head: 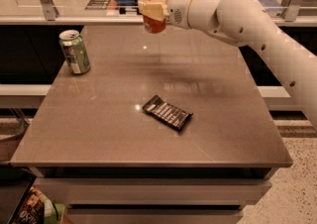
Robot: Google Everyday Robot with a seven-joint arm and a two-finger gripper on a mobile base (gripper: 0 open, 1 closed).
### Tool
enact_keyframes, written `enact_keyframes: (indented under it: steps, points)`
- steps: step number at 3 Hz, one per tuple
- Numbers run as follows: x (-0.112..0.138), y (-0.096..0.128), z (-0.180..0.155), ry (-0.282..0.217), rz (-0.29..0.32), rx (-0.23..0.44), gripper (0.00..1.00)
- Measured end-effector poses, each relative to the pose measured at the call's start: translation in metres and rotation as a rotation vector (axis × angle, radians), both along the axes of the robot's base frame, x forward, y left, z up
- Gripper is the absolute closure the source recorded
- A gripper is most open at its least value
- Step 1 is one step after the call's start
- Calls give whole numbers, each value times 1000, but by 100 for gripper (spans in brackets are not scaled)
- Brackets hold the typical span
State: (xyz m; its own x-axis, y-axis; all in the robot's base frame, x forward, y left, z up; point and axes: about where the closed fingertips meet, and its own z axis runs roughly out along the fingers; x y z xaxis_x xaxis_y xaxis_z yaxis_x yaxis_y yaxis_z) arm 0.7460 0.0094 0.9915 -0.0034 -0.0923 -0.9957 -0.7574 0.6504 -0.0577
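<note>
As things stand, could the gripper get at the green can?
Probably not: the gripper, above the table's far edge, is shut on the orange can, though nothing blocks the green can.

Orange can upright, clamped in the pincer above the table.
</note>
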Motion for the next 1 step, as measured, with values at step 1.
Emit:
enact_keyframes:
  steps: [1]
  points:
    - [0,0,0,-1,0,0,100]
